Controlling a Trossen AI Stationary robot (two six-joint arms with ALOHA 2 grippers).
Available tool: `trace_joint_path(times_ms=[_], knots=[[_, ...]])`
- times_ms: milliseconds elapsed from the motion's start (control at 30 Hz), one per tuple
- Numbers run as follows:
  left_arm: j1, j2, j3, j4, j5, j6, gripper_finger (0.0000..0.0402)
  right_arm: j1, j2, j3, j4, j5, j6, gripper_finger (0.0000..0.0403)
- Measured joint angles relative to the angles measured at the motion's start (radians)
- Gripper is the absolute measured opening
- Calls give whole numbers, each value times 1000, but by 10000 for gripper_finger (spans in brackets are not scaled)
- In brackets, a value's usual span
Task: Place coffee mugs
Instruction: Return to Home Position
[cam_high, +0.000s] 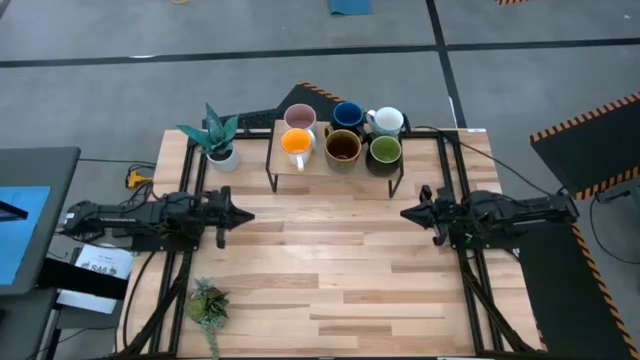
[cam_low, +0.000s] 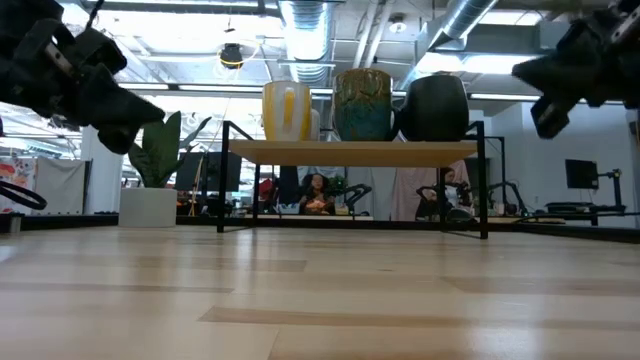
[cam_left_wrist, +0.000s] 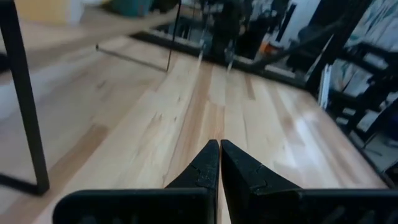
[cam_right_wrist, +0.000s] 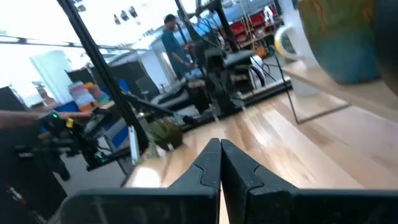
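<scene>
The low wooden shelf (cam_high: 281, 172) with black metal legs carries all six small round ceramic pieces. The pale pink mug (cam_high: 300, 117), dark blue mug (cam_high: 347, 114) and white mug (cam_high: 386, 121) stand along its back edge. The orange mug (cam_high: 296, 143), brown mug (cam_high: 342, 146) and green mug (cam_high: 384, 151) stand along its front.

The left hand (cam_high: 240, 214) hangs off the shelf's left end, fingers pressed together and empty. The right hand (cam_high: 408, 212) mirrors it off the shelf's right end, likewise pressed together.

Homing likely wants each arm drawn straight away from the shelf, above the pale wooden counter (cam_high: 330, 275), never swinging toward its legs.
</scene>
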Motion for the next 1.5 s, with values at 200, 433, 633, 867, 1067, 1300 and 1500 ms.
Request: trace_joint_path(times_ms=[200, 433, 633, 867, 1067, 1300, 1500], knots=[[0, -83, 0, 1, 3, 0, 0, 0, -10, 0, -90, 30, -72, 24], [0, -115, 0, 1, 7, 0, 0, 0, 19, -1, -94, 29, -87, 27], [0, -115, 0, -3, 32, -5, 0, 0, 36, -1, -98, 29, -86, 42], [0, -109, 0, -3, 31, -6, 0, 0, 36, -2, -99, 29, -86, 43], [0, -109, 0, -3, 31, -7, 0, 0, 36, -2, -100, 29, -86, 43], [0, -109, 0, -2, 31, -7, 0, 0, 36, -3, -100, 29, -86, 44], [0, -109, 0, -2, 31, -7, 0, 0, 36, -3, -101, 29, -86, 44]])
